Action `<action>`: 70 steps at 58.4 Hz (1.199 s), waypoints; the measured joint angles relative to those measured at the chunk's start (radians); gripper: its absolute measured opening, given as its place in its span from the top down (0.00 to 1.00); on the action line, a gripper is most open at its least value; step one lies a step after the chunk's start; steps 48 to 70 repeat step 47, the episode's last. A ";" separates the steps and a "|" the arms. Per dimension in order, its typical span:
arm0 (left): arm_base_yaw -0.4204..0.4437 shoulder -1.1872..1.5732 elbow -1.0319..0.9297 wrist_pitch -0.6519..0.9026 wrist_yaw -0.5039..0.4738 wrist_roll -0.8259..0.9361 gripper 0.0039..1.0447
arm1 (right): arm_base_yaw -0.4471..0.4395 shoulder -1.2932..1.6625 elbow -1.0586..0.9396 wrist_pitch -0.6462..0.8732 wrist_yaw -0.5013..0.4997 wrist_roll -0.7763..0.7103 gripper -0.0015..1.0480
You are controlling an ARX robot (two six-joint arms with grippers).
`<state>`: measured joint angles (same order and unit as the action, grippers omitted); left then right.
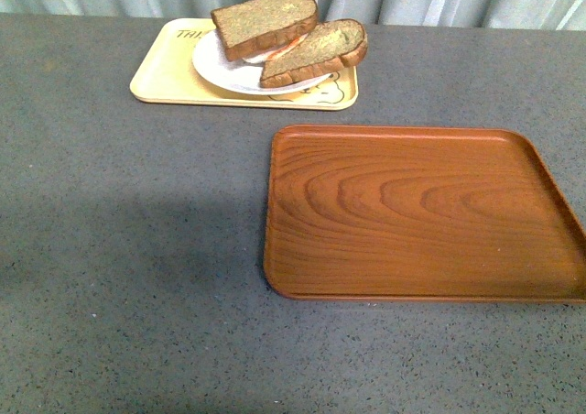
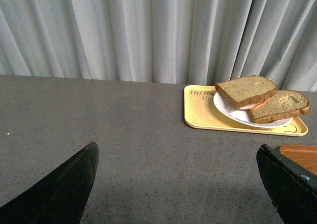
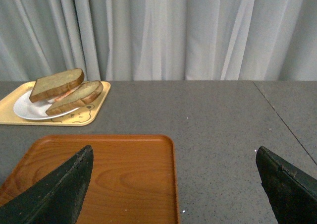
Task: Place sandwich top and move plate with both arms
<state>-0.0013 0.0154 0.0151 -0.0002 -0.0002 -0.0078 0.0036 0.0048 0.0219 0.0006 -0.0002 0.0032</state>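
The white plate point(image 1: 218, 66) sits on a pale yellow tray point(image 1: 163, 77) at the far side of the table. Two brown bread slices rest on it. The squarish sandwich top point(image 1: 265, 22) leans on the left. Beside it to the right lies a domed slice point(image 1: 317, 51) with orange filling showing under its edge. Neither arm appears in the front view. My left gripper point(image 2: 176, 184) hangs open over bare table, well short of the plate point(image 2: 232, 113) and sandwich top point(image 2: 246, 90). Open too, my right gripper point(image 3: 173, 184) hovers over the brown tray's right edge, far from the sandwich top point(image 3: 57, 84).
A large brown wood-grain tray point(image 1: 421, 212) lies empty on the near right of the grey table. Grey curtains hang behind the table's far edge. A seam point(image 3: 285, 122) runs across the table surface to the right.
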 joint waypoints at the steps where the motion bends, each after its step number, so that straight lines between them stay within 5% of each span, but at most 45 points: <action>1: 0.000 0.000 0.000 0.000 0.000 0.000 0.08 | 0.000 0.000 0.000 0.000 0.000 0.000 0.09; 70: 0.000 0.000 0.000 0.000 0.000 0.000 0.08 | 0.000 0.000 0.000 0.000 0.000 0.000 0.09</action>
